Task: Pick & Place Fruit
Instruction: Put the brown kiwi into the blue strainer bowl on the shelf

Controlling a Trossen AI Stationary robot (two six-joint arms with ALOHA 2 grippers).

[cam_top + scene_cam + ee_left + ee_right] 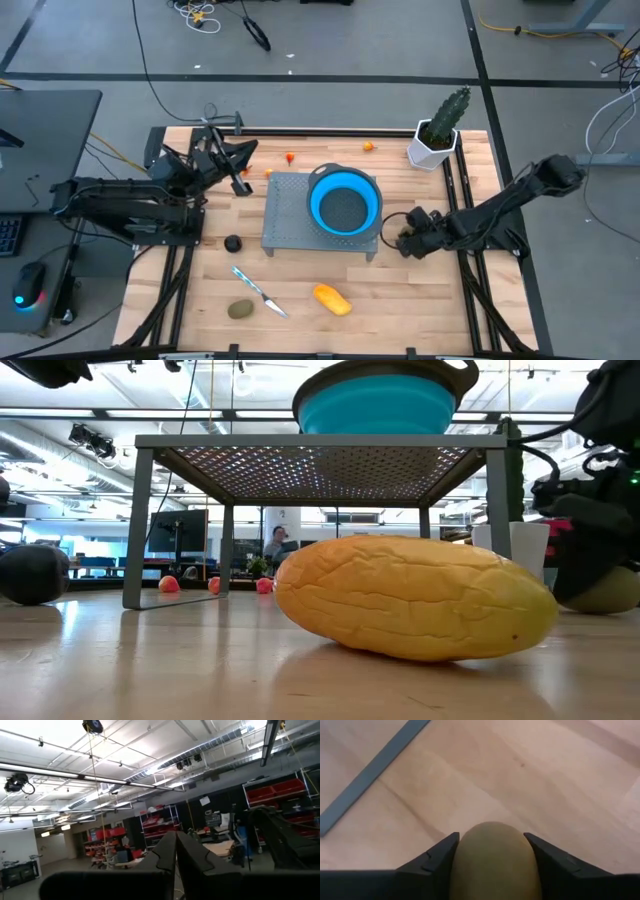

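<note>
An olive-brown oval fruit [495,865] lies on the wooden table, right of the grey rack [290,215], with my right gripper [491,837] part open around it; the low view shows it [612,592] resting on the tabletop. My right gripper [403,240] slants down. A yellow-orange oval fruit [332,298], a second olive fruit [240,310] and a dark round fruit [233,242] lie apart on the table. Tiny orange and red pieces [290,157] sit near the far edge. My left gripper [238,172] is shut and empty, raised at the far left and pointing up into the room [176,845]. My right gripper straddles the olive-brown fruit by its two long sides [465,855], one finger at each. The fingers [437,857] slant down from the table's right and lie along the fruit. The fruit's underside [610,606] rests on the table.
A round blue bowl [345,203] stands on the grey mesh rack at the table's middle. A knife with a light blue handle [258,288] lies near the front edge. A potted cactus [438,135] stands at the far right corner.
</note>
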